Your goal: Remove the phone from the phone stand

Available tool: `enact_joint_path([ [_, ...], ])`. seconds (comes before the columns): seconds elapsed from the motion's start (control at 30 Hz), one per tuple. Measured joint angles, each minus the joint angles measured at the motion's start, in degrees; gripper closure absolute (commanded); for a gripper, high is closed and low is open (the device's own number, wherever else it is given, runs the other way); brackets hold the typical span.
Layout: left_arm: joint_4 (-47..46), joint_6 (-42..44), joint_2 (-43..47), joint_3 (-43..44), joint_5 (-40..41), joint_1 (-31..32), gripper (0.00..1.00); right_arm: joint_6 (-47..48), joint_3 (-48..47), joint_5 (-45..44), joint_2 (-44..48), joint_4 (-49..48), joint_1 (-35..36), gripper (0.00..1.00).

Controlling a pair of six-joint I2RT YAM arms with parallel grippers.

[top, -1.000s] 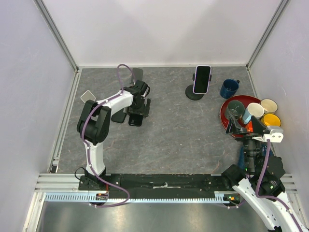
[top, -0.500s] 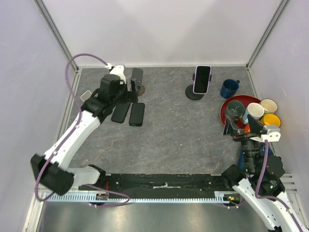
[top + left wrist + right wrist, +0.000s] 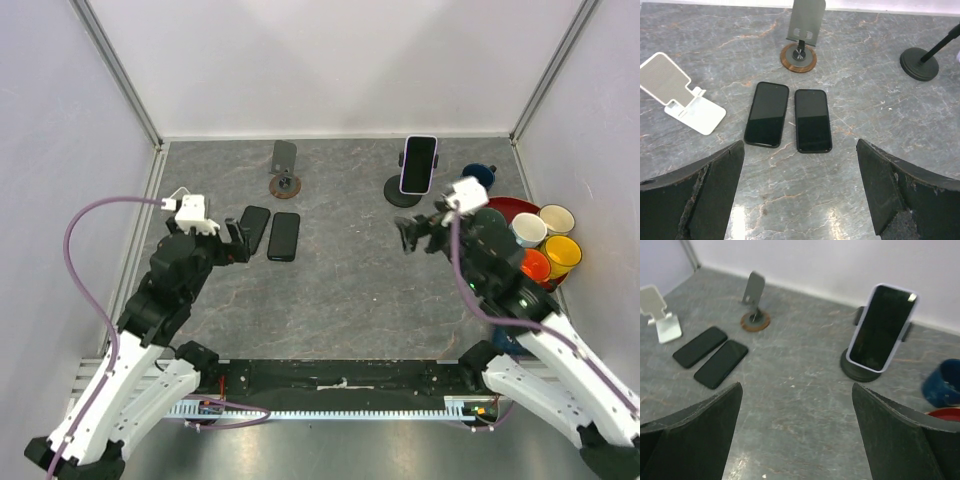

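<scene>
A phone in a pale lilac case point(image 3: 419, 163) stands upright, clamped in a black phone stand with a round base point(image 3: 402, 192) at the back right. It shows in the right wrist view point(image 3: 883, 327) above its base point(image 3: 860, 367). My right gripper point(image 3: 415, 235) is open and empty, a little in front of the stand and apart from it; its jaws stand wide point(image 3: 797, 440). My left gripper point(image 3: 235, 242) is open and empty point(image 3: 800, 200), near the left, just in front of two flat phones.
Two black phones point(image 3: 767, 121) point(image 3: 813, 120) lie side by side on the table. Behind them stands a grey stand on a wooden disc point(image 3: 284, 170). A white folding stand point(image 3: 180, 197) is at the left. A blue mug point(image 3: 478, 180) and a red tray point(image 3: 505, 207) with cups are at the right.
My left arm has risen from the two flat phones and moved a little to the left. My right arm has swung from beside the red tray to the middle, facing the phone stand.
</scene>
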State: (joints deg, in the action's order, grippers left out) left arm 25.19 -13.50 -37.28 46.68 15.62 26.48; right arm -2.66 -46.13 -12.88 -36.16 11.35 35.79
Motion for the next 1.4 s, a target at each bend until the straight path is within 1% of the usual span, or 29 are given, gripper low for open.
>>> enact_joint_path([
  [0.1, 0.0, 0.9, 4.4, -3.4, 1.4, 0.0, 0.01, -0.9, -5.1, 3.7, -10.7, 1.1, 0.0, 0.02],
  [0.17, -0.3, 1.2, 6.5, -5.4, 1.9, 0.0, 0.01, -1.3, -7.5, 4.7, -17.3, 1.6, 0.1, 0.02],
  [0.27, -0.4, 1.2, 9.1, -8.1, 1.9, 0.0, 0.01, -1.7, -9.7, 3.8, -24.9, 2.6, 0.1, 0.02],
  [0.37, -0.6, 1.3, 10.2, -8.7, 1.9, 0.0, 0.02, -1.5, -10.2, 3.1, -29.7, 2.6, -1.3, 0.02],
  [0.43, -1.0, 1.3, 10.7, -8.7, 1.9, 0.0, 0.02, -1.6, -10.3, 4.0, -31.4, 2.4, -4.1, 0.02],
  [0.6, -1.8, 1.4, 11.3, -8.7, 1.0, 0.0, 0.02, -3.0, -10.3, 5.3, -34.2, -1.0, -15.7, 0.02],
  [0.73, -1.7, 1.4, 11.4, -8.7, 0.3, 0.0, 0.02, -4.7, -8.6, 6.1, -36.7, -8.0, -21.0, 0.02],
  [0.83, -1.8, 1.4, 11.7, -8.7, 0.2, 0.0, 0.02, -6.1, -6.4, 7.1, -38.9, -13.6, -22.4, 0.02],
  [1.03, -1.8, 1.4, 11.7, -8.7, -0.7, 0.0, 0.02, -7.7, -4.5, 7.9, -45.3, -23.1, -22.4, 0.02],
  [1.2, -1.8, 1.4, 11.6, -8.8, -0.9, 0.0, 0.02, -7.7, -4.5, 7.6, -48.4, -28.0, -22.4, 0.02],
  [1.4, -1.9, 1.4, 10.5, -8.8, -1.4, 0.0, 0.02, -7.4, -4.5, 5.7, -49.9, -31.3, -22.4, 0.02],
])
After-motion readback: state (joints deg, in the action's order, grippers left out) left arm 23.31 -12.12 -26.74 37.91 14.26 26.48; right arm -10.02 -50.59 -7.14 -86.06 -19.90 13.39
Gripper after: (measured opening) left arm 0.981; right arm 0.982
